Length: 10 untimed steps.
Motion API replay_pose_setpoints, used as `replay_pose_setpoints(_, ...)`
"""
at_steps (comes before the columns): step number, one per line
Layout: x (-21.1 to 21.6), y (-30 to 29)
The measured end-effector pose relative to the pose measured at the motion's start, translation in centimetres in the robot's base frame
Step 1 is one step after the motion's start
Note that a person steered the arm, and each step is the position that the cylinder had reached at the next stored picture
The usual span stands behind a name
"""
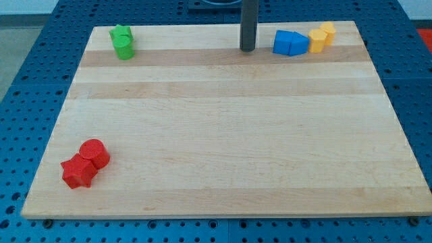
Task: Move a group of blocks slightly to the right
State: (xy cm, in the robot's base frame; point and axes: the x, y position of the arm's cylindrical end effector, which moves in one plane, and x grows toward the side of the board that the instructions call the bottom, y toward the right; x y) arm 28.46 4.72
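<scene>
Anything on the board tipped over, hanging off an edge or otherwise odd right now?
Nothing stands out. The green blocks, blue blocks and yellow blocks sit near the wooden board's top edge, the red cylinder and red star-shaped block at bottom left. My tip stands left of the blue blocks, apart.

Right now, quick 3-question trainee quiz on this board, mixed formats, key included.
1. True or false: my tip touches the blue blocks.
2. Which blocks sit at the view's bottom left? A) green B) red C) yellow
3. Fill in: the yellow blocks lie directly to the view's ____ of the blue blocks.

Key:
1. False; my tip stands apart, to the view's left of them.
2. B; the red blocks, a cylinder and a star-like piece. The green blocks are at the top left.
3. right.
</scene>
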Motion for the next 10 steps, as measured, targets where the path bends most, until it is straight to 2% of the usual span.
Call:
replay_pose_setpoints(1,2.8,0.5)
replay_pose_setpoints(6,-2.1,8.1)
replay_pose_setpoints(10,-2.6,8.6)
